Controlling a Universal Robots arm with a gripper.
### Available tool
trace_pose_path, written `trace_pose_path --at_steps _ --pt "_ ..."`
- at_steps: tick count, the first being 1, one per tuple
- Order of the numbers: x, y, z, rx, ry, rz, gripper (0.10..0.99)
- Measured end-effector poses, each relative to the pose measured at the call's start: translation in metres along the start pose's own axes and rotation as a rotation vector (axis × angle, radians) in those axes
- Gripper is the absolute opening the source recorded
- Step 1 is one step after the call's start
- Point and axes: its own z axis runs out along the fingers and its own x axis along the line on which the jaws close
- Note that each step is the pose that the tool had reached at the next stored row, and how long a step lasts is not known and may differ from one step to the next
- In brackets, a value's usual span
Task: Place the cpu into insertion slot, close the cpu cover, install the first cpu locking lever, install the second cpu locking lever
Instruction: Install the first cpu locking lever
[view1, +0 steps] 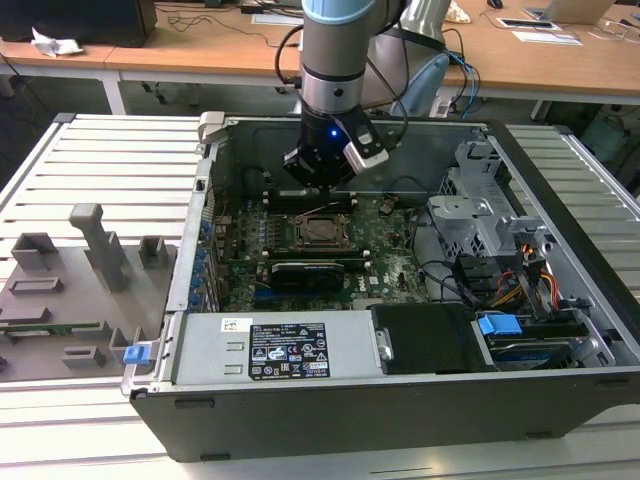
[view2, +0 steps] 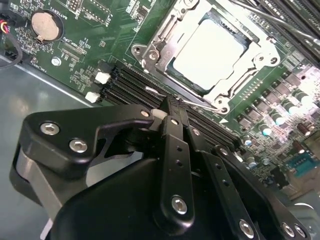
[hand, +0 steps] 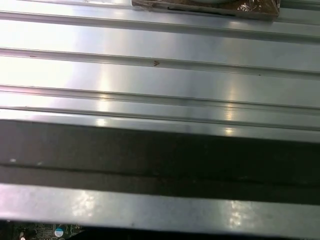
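1. Ribbed metal counter (view1: 100, 150) carries an open case (view1: 330, 410), with the board (view1: 390, 240) lying flat inside.
2. cpu (view2: 210, 52) is seated in the slot (view2: 186, 85), and the cover (view2: 152, 52) is down around it.
3. End effector (view2: 171, 102) is closed with its fingers pressed together. Nothing looks gripped. Its tips sit just beside the near lever (view2: 202, 104).
4. Risk: the rod is thin, so the tips could slip off and scrape the board or the memory slots (view2: 135, 85). An unhooked lever would likely spring back up.
5. Count: one cpu, one cover, two levers. The far lever (view2: 260, 15) is the thin rod across the slot.

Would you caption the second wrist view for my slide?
Gripper hovering beside the cpu, which sits framed by the cpu cover.
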Motion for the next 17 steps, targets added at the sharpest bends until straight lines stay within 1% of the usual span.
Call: trace_pose_path --at_steps 3,9,11,17 --pt "-0.0046 0.0 0.0037 0.0 0.0 0.0 0.106" --pt "-0.01 0.0 0.0086 0.0 0.0 0.0 0.106" --pt "-0.0111 -0.0002 0.0105 0.002 0.0001 0.0 0.106" --pt "-0.0116 -0.0003 0.0131 0.01 0.0008 0.0 0.106"
